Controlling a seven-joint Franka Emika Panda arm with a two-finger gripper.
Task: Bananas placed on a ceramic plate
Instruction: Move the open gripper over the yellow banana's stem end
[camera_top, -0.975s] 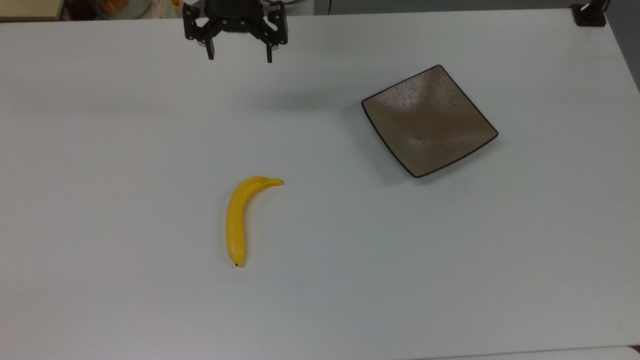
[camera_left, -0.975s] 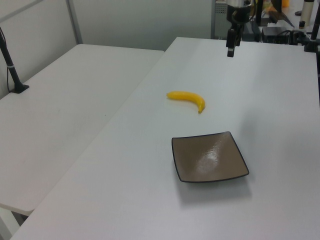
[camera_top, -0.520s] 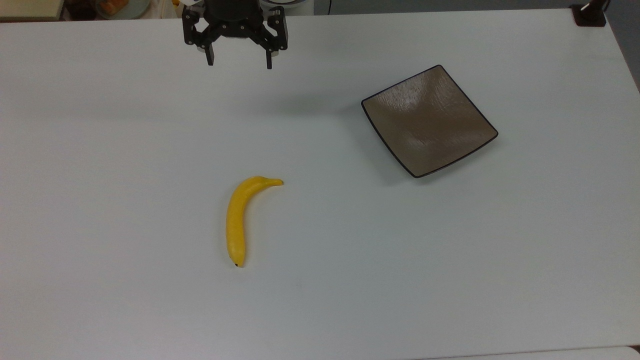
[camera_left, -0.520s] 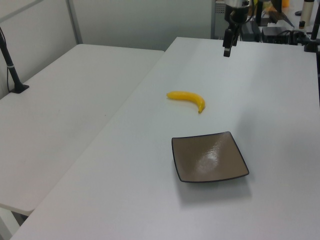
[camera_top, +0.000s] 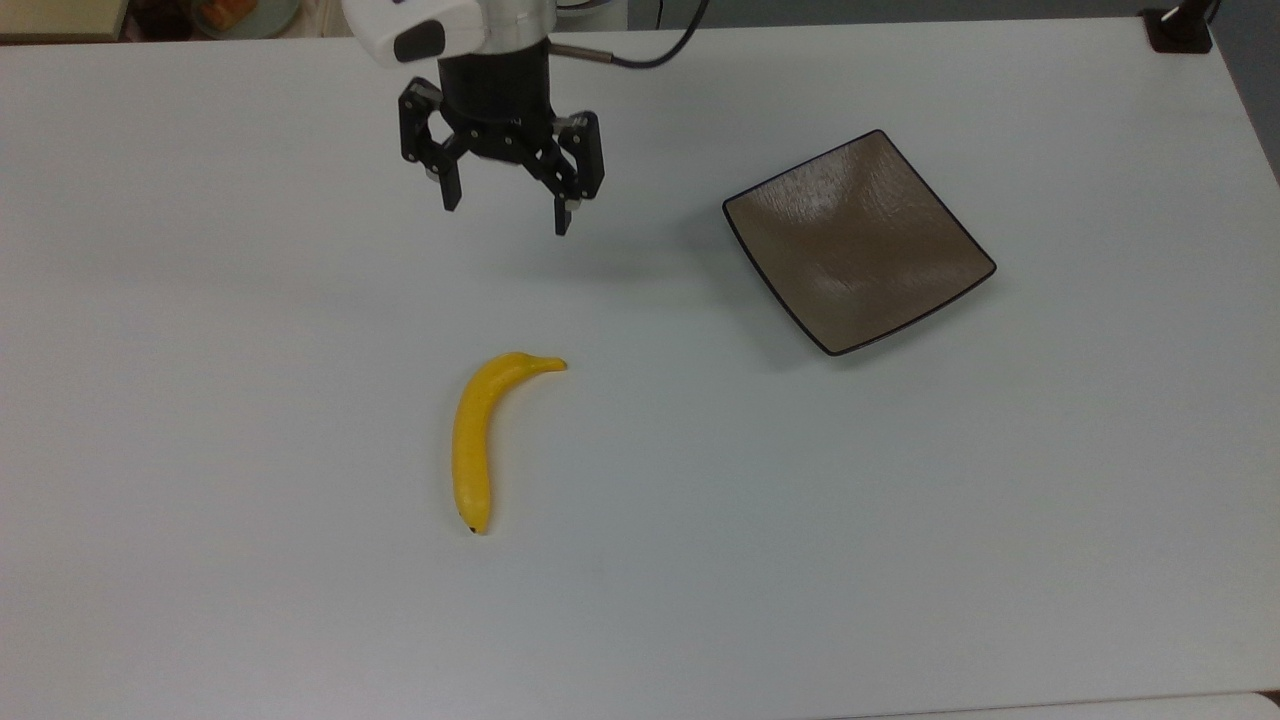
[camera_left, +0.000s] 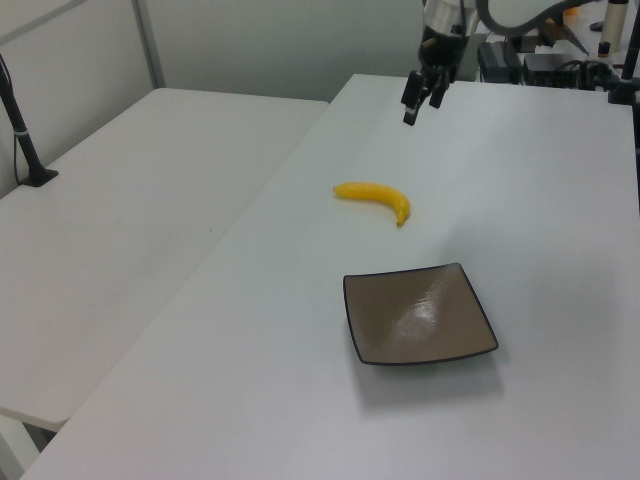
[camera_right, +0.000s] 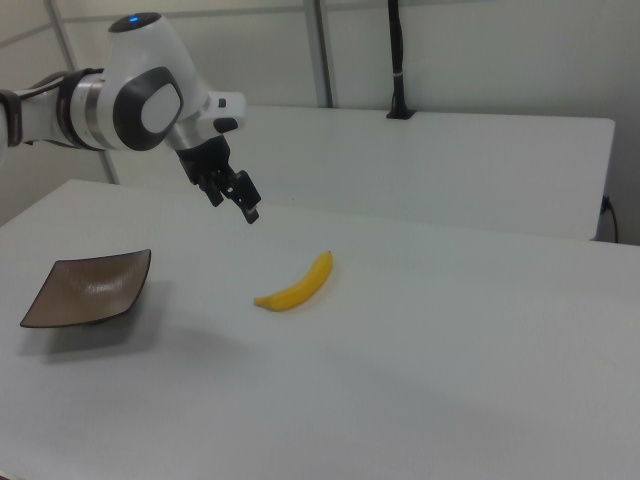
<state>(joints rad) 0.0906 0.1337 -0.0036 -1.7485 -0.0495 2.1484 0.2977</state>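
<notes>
A bright yellow curved banana (camera_top: 477, 436) lies flat on the white table, also seen as the banana (camera_left: 375, 198) and the banana (camera_right: 296, 285). The square brown-grey ceramic plate (camera_top: 857, 241) sits bare to the top view's right of it, apart from the banana; the plate (camera_left: 418, 313) and the plate (camera_right: 88, 288) show the same. My gripper (camera_top: 507, 211) hangs open above the table, beyond the banana's stem end, with nothing between its fingers. It appears too as the gripper (camera_left: 416, 107) and the gripper (camera_right: 236, 199), well above the tabletop.
The white table (camera_top: 200, 350) spreads wide around both things. A second white table (camera_left: 130, 220) stands alongside, with a black post (camera_left: 22, 130) on it. Cluttered equipment (camera_left: 560, 45) sits behind the arm's base.
The gripper has travelled out from the table's far edge toward the banana and lower in the top view, staying open. Banana and plate have not moved.
</notes>
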